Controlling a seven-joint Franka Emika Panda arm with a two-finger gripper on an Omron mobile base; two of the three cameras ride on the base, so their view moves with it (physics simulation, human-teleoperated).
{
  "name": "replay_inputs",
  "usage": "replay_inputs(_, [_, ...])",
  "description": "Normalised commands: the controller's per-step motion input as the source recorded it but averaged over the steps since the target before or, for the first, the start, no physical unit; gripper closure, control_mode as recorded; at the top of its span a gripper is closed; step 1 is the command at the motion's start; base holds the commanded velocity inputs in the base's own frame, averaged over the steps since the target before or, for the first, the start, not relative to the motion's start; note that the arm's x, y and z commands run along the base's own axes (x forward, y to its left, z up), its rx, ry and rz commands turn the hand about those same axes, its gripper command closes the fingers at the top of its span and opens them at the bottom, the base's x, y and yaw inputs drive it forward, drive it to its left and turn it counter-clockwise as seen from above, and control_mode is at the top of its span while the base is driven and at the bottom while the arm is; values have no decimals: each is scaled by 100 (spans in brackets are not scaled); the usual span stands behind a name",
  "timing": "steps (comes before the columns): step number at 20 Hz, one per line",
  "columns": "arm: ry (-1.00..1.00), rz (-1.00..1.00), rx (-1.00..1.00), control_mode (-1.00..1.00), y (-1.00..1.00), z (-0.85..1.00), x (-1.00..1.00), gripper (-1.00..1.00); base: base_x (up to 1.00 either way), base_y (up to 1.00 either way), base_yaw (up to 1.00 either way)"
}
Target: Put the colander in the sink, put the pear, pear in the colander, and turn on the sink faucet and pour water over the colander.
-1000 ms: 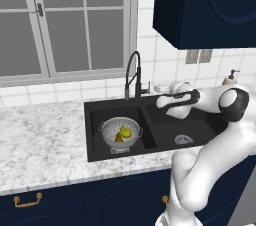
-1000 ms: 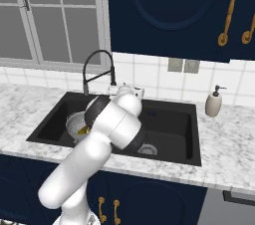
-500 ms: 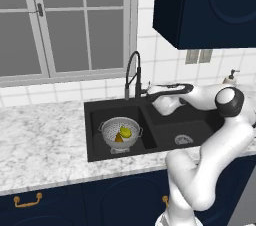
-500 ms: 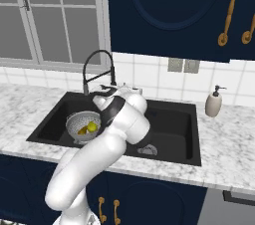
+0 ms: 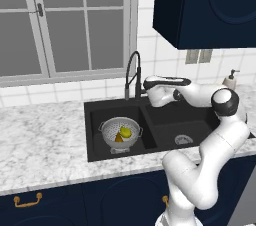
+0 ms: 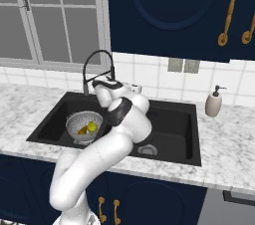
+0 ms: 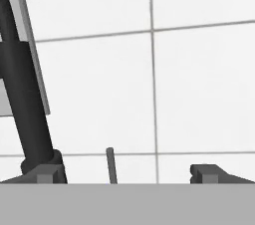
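Observation:
The silver colander (image 5: 114,129) sits in the left basin of the black sink (image 5: 165,115), also seen as colander (image 6: 79,121) in sink (image 6: 172,127). Inside it lie a yellow-green pear (image 5: 126,132) and a brownish-orange pear (image 5: 117,138); the pears (image 6: 91,127) show from the right too. The black gooseneck sink faucet (image 5: 132,73) stands behind the divider. My gripper (image 5: 147,84) is open just right of the faucet's base, level with it. In the hand view the faucet (image 7: 25,104) stands left of my gripper (image 7: 127,173), with a thin grey lever (image 7: 110,165) between the fingertips (image 7: 206,171). No water shows.
A beige soap dispenser (image 6: 214,103) stands on the counter right of the sink. White tiled wall (image 7: 199,84) is close behind the faucet. Marble counter (image 5: 40,135) surrounds the sink, a window is above left, and dark cabinets (image 6: 169,10) hang above.
My arm has swung left from over the right basin, bringing the open gripper to the faucet's base. The colander and pears have not moved.

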Motion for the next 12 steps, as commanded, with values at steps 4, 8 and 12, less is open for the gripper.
replay_inputs(4, [0, 0, 0, -100, 0, -16, 22, -100, 0, 0, 0])
replay_inputs(8, [0, 0, 0, -100, 0, -21, 16, -100, 0, 0, 0])
replay_inputs(12, [0, 0, 0, -100, 0, -15, 16, -100, 0, 0, 0])
